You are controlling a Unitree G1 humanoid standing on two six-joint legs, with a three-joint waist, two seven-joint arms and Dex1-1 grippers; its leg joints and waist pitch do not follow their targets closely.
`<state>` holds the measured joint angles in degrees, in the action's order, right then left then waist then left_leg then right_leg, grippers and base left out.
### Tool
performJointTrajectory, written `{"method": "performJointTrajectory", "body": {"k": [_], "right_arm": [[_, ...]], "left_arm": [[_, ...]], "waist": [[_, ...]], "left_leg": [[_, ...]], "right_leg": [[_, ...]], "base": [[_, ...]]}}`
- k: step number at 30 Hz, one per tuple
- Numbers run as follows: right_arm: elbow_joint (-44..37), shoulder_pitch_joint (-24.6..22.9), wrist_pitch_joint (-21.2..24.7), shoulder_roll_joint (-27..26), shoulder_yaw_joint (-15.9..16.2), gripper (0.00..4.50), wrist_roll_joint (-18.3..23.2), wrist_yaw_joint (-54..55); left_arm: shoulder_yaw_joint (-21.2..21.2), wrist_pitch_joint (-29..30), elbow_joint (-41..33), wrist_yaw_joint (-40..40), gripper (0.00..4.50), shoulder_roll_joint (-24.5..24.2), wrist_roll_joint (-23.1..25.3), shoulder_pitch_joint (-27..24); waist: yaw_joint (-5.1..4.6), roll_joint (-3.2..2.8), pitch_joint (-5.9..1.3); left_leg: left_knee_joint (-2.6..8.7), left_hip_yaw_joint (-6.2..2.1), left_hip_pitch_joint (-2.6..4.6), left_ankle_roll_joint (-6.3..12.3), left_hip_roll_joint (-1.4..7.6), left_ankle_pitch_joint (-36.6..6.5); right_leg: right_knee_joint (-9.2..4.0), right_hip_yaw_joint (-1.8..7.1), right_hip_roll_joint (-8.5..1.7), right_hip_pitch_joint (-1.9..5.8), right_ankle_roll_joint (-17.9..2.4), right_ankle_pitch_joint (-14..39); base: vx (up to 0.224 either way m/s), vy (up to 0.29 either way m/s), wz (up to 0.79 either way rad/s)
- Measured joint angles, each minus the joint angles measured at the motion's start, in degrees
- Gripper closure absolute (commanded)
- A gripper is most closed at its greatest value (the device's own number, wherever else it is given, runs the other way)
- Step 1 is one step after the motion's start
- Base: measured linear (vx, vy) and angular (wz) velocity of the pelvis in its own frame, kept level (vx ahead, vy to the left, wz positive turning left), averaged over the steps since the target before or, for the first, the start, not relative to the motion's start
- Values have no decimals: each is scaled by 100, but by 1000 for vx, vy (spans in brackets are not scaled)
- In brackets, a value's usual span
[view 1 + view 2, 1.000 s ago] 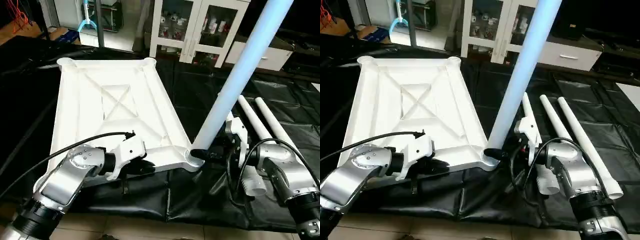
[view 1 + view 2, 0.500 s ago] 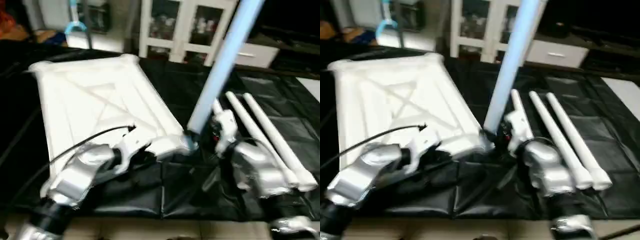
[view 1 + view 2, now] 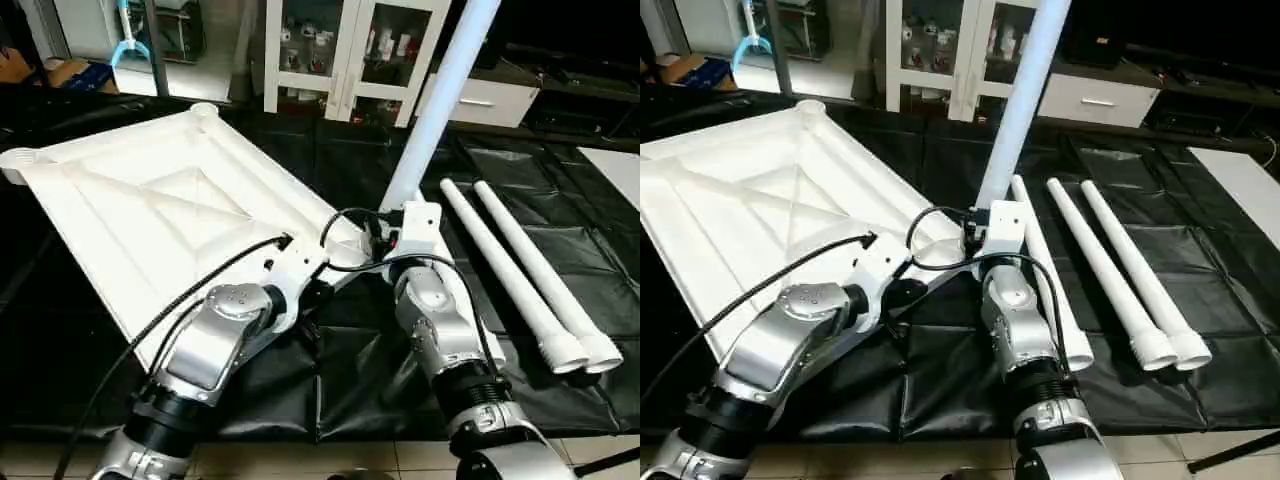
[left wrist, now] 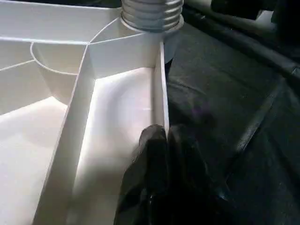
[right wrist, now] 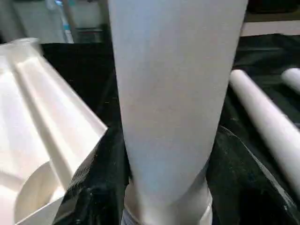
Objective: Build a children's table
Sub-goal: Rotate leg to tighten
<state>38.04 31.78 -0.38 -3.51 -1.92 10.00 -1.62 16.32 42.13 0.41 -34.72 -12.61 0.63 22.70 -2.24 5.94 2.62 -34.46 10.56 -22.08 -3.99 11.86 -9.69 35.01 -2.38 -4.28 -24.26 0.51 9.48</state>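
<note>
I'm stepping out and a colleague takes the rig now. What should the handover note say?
Left gripper: shut on the tabletop rim, by the near corner socket.
Right gripper: closed around the upright leg near its base.
Tabletop lies underside up on the black cover. The upright leg's threaded end sits at that corner socket; I cannot tell whether it is fully seated.
Three loose legs lie side by side on the cover, to the robot's right.
Done: first leg placed at its socket.
Left: seat it, then fit three more.
</note>
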Motion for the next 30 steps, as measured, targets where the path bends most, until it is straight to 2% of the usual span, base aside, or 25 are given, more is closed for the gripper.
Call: {"method": "performJointTrajectory", "body": {"k": [2, 7, 10, 13, 16, 21, 28, 30], "right_arm": [[-52, -50, -12, 44, -6, 189, 79, -276], [-692, -470, 57, 395, 164, 147, 391, -1339], [-1322, -519, 575, 827, 190, 124, 861, -2187], [-1818, -688, 1009, 1697, 480, 103, 1132, -3618], [-1893, -789, 1039, 2278, 625, 103, 1174, -4690], [-1763, -814, 1035, 2726, 700, 103, 1161, -5606], [-1627, -872, 1041, 3138, 879, 103, 1142, -6147], [-1522, -901, 1044, 3187, 935, 130, 1089, -6278]], "left_arm": [[5, -18, -26, -71, 450, -94, -6, -1], [41, -555, -184, -800, 450, -741, -105, -168], [33, -983, -188, -1325, 450, -1139, -228, -281], [37, -1446, -241, -1950, 450, -1581, -364, -451], [37, -1619, -249, -2324, 450, -1794, -516, -521], [75, -1614, -327, -2508, 450, -1827, -561, -580], [86, -1617, -348, -2609, 450, -1883, -646, -608], [85, -1635, -349, -2647, 450, -1922, -687, -612]], "waist": [[14, 0, 0], [131, -31, 22], [216, -36, 25], [301, -37, 25], [352, -37, 26], [401, -37, 26], [413, -34, 24], [411, -33, 23]], "left_leg": [[1, -2, -2, 0, 1, 0], [4, -1, -22, 0, -1, 0], [3, 3, -26, 0, -1, 0], [4, 4, -20, 5, -3, -3], [4, 17, -12, 6, -1, -3], [3, 24, -7, 5, 1, -3], [3, 24, -6, 5, 1, -2], [3, 25, -8, 5, 1, -2]], "right_leg": [[0, -3, 0, 0, 0, 0], [0, -1, -1, -15, -16, -10], [-2, 7, -1, -11, -26, -16], [-10, 10, -3, 17, -15, -7], [-10, 18, -6, 29, -10, -1], [-6, 19, -9, 30, 0, 5], [-4, 18, -9, 31, 10, 11], [-4, 18, -9, 30, 9, 10]], "base": [[0, 0, 0], [0, 0, 0], [0, 0, 0], [0, 0, 0], [0, 0, 0], [0, 0, 0], [0, 0, 0], [0, 0, 0]]}}
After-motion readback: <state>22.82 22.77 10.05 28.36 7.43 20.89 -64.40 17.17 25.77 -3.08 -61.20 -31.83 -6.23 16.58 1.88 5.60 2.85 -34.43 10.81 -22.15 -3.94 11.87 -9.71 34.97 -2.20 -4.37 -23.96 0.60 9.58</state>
